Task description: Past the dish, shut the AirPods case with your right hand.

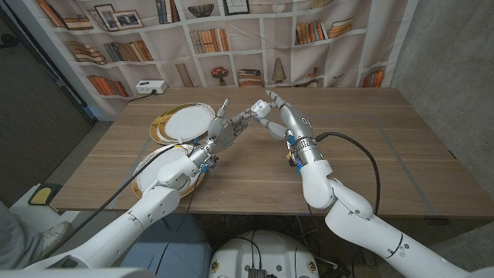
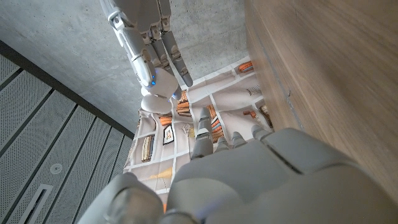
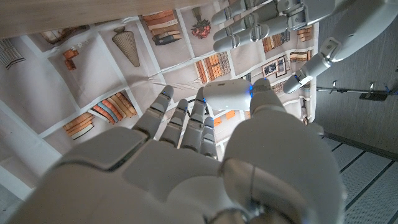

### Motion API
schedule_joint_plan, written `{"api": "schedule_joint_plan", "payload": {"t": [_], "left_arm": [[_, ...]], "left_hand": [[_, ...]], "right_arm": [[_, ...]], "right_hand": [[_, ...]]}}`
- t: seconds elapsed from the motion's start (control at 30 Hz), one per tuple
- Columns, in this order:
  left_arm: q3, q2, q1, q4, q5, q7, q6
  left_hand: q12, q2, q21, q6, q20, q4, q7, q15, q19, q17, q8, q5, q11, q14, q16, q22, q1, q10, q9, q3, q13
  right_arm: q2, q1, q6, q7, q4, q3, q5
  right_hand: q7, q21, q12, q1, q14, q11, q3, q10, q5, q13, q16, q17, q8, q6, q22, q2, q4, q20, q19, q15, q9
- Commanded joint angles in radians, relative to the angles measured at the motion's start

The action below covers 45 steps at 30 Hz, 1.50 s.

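White AirPods case point(image 3: 227, 94) pinched in the right hand point(image 1: 272, 112), thumb on one side and fingers point(image 3: 186, 121) on the other, raised above the counter point(image 1: 370, 147) near its middle; lid state not discernible. Seen in the head view as a small white shape at the fingertips, just past the far plate's right edge. Right hand angled up and toward the left hand point(image 1: 228, 127), the two nearly meeting at the fingertips. Left hand lifted off the counter, fingers point(image 2: 205, 134) extended and slightly apart, gripping nothing, pointing toward the case. In the left wrist view, right hand point(image 2: 152, 43) hanging opposite with the white case below its fingers. In the right wrist view, left hand's fingers point(image 3: 255, 28) stretched just beside the case. White dish with gold rim point(image 1: 171, 123) on the counter on the left side, beyond the left hand; second gold-rimmed plate point(image 1: 148, 171) nearer the front edge, partly under the left forearm. Bookshelf backdrop point(image 1: 208, 38) behind the counter
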Motion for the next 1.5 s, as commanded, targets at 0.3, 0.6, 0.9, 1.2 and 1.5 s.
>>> {"api": "schedule_joint_plan", "payload": {"t": [0.3,0.6,0.9,1.2,1.5], "left_arm": [[-0.008,0.029,0.005,-0.04,-0.012,-0.035,0.029],[-0.016,0.031,0.021,-0.052,-0.014,-0.018,0.027],[-0.017,0.031,0.027,-0.055,-0.013,-0.016,0.02],[-0.02,0.033,0.035,-0.067,-0.01,-0.018,0.008],[-0.03,0.04,0.06,-0.083,-0.008,0.009,-0.001]], "left_hand": [[0.014,-0.011,0.007,0.023,-0.002,0.006,0.002,0.012,-0.076,0.001,0.009,0.012,0.002,-0.174,0.006,0.005,0.001,-0.026,0.003,-0.025,0.002],[0.027,-0.004,0.016,0.037,-0.011,0.01,0.007,0.012,-0.062,0.0,0.011,0.023,0.005,-0.16,0.014,0.004,0.005,0.006,0.003,-0.05,0.001],[0.028,0.0,0.015,0.041,-0.012,0.01,0.007,0.011,-0.064,0.0,0.011,0.027,0.004,-0.162,0.014,0.003,0.005,0.008,0.003,-0.057,0.001],[0.031,0.006,0.017,0.036,-0.012,0.01,0.002,0.01,-0.063,0.0,0.008,0.031,0.002,-0.161,0.014,0.003,0.006,0.016,0.003,-0.066,0.001],[0.031,0.013,0.019,0.017,-0.013,0.01,-0.005,0.009,-0.06,-0.001,-0.001,0.035,-0.002,-0.159,0.015,0.003,0.007,0.017,0.003,-0.076,0.0]], "right_arm": [[0.034,0.045,-0.021,0.076,0.043,-0.044,-0.094],[0.047,0.058,-0.035,0.085,0.064,-0.058,-0.122],[0.05,0.055,-0.051,0.082,0.068,-0.06,-0.142],[0.049,0.045,-0.06,0.078,0.066,-0.057,-0.15],[0.046,0.032,-0.083,0.073,0.063,-0.048,-0.157]], "right_hand": [[-0.006,0.0,0.002,0.007,0.006,-0.165,-0.003,0.158,0.007,0.002,-0.006,0.001,-0.006,0.008,0.001,0.009,-0.001,0.005,0.004,-0.104,0.001],[-0.005,0.0,0.005,0.012,0.033,-0.168,-0.004,0.164,0.007,0.005,0.002,0.003,-0.009,0.009,0.001,0.01,-0.001,0.008,0.002,-0.119,0.001],[-0.011,-0.001,0.003,0.013,0.022,-0.168,-0.006,0.16,0.006,0.006,-0.004,0.004,-0.011,0.009,0.001,0.009,-0.001,0.006,0.001,-0.119,0.001],[-0.012,-0.001,0.005,0.015,0.021,-0.171,-0.007,0.163,0.006,0.008,-0.006,0.005,-0.012,0.013,0.001,0.009,0.0,0.008,0.0,-0.119,0.001],[-0.011,-0.001,0.006,0.016,0.022,-0.172,-0.008,0.166,0.007,0.008,-0.006,0.006,-0.012,0.014,0.001,0.009,0.0,0.008,0.0,-0.122,0.001]]}}
